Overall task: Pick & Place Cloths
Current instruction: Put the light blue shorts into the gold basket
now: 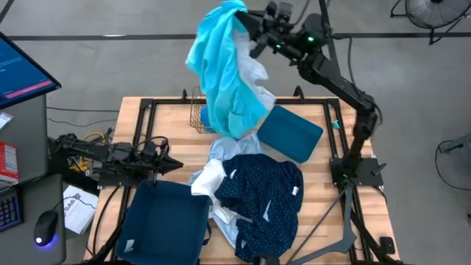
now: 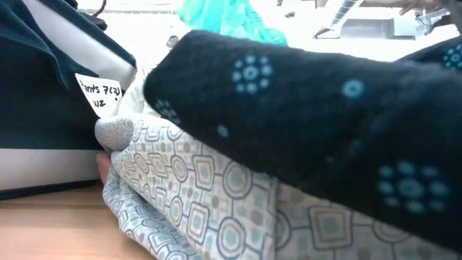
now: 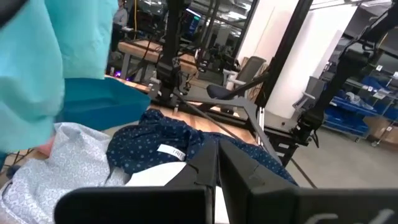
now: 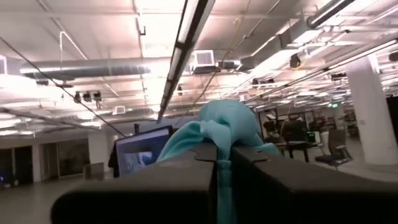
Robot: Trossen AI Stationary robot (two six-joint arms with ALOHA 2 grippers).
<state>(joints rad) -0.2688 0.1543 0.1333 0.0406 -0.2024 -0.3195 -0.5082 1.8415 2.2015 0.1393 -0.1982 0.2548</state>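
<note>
My right gripper (image 1: pixel 239 18) is raised high over the table's far edge, shut on a turquoise cloth (image 1: pixel 221 66) that hangs below it; the cloth also shows in the left wrist view (image 3: pixel 31 74). A navy cloth with white dots (image 1: pixel 261 191) lies heaped mid-table on a pale blue patterned cloth (image 1: pixel 221 154) and a white one (image 1: pixel 208 180). In the low view the navy cloth (image 2: pixel 310 123) drapes over the pale one (image 2: pixel 216 202). My left gripper (image 1: pixel 176 163) waits shut at the table's left, pointing level at the heap. My right gripper pinches a bunched fold at the turquoise cloth's top (image 4: pixel 224 127) between its two shut fingers (image 4: pixel 261 174). The fingers slant upward. The cloth hangs long and slack below them; whether its lower end (image 1: pixel 235 129) touches anything I cannot tell.
A teal bin (image 1: pixel 165 221) stands at the near left, beside my left gripper. A second teal bin (image 1: pixel 289 132) lies tilted at the far right. A wire basket (image 1: pixel 197 118) stands at the far edge behind the hanging cloth. Black frame rails (image 1: pixel 147 103) border the wooden table.
</note>
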